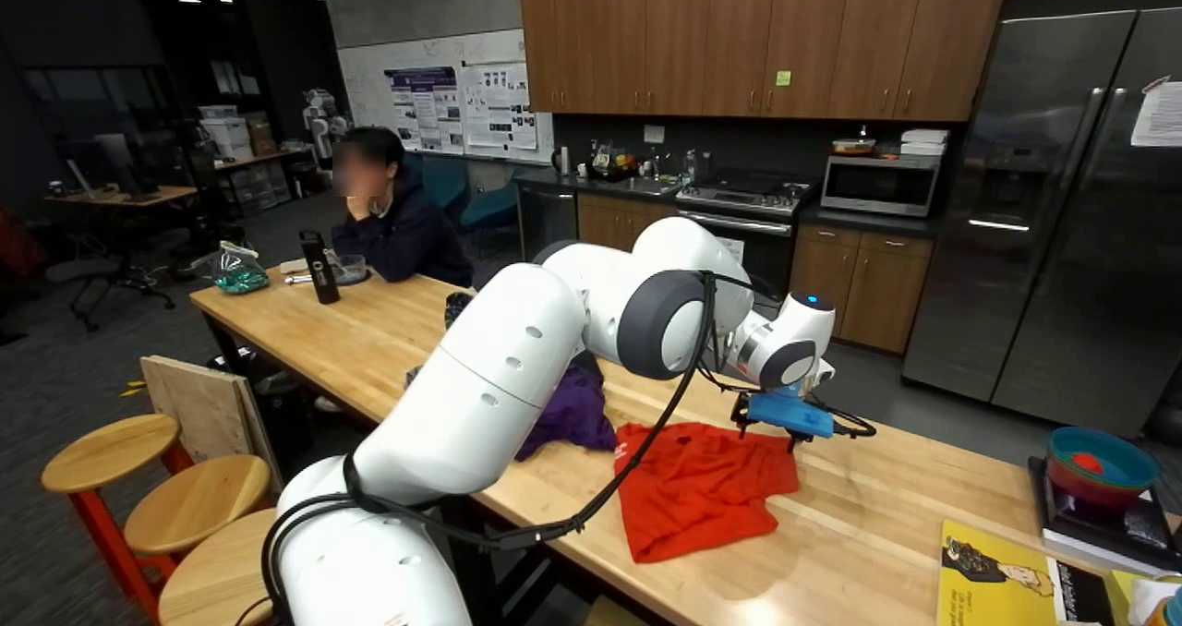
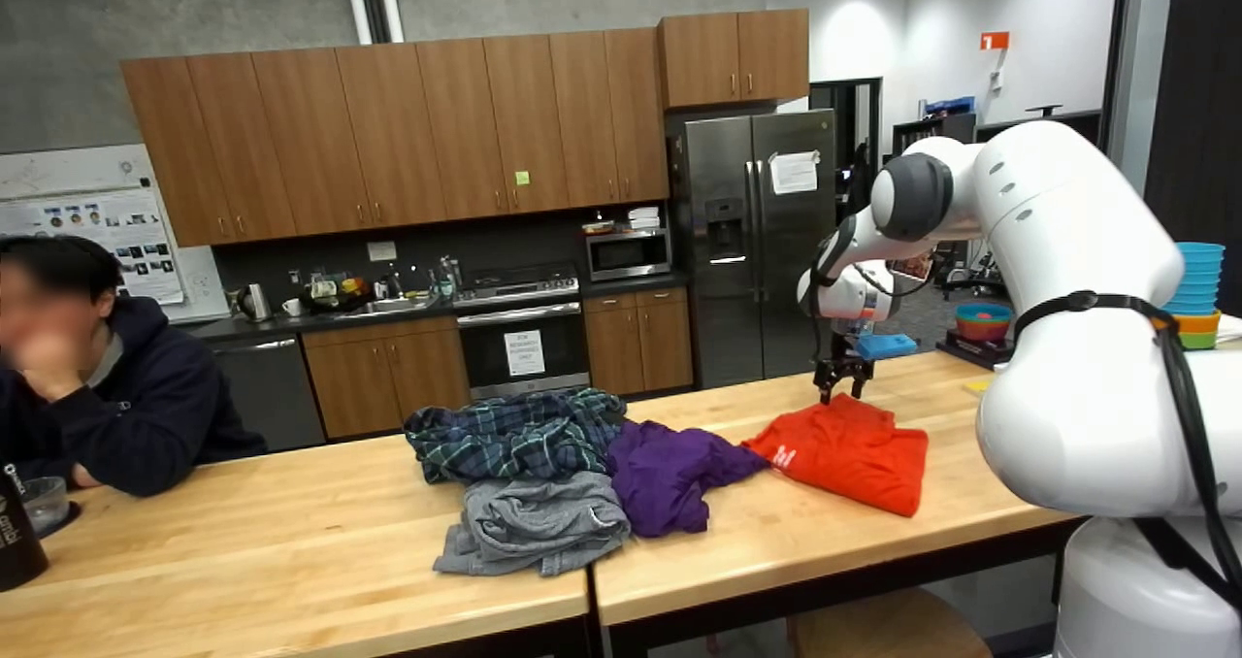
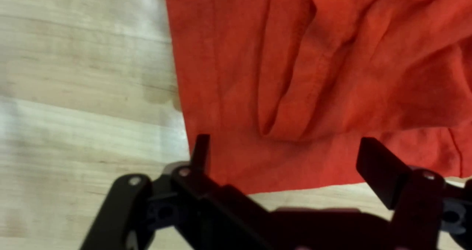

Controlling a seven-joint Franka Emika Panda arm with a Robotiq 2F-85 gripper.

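A red garment (image 2: 854, 459) lies loosely spread on the wooden table, showing in both exterior views. My gripper (image 2: 841, 396) points down over its far edge. In the wrist view, the gripper (image 3: 286, 139) is open, its two dark fingers wide apart with a corner of the red cloth (image 3: 236, 76) beneath and between them. Nothing is held; whether the fingertips touch the cloth I cannot tell. Folds run across the cloth's upper part. Beside the red garment is a crumpled purple one (image 2: 670, 478), adjoining a grey garment (image 2: 543, 527) and a dark plaid one (image 2: 514, 435).
Stacked bowls (image 1: 1099, 469) stand on a dark object at the table's end, near a yellow book (image 1: 993, 571). A person (image 1: 397, 210) sits at the opposite end, by a black bottle (image 1: 319, 266). Wooden stools (image 1: 111, 451) line the table's near side. Black cables (image 1: 637, 460) hang along the arm.
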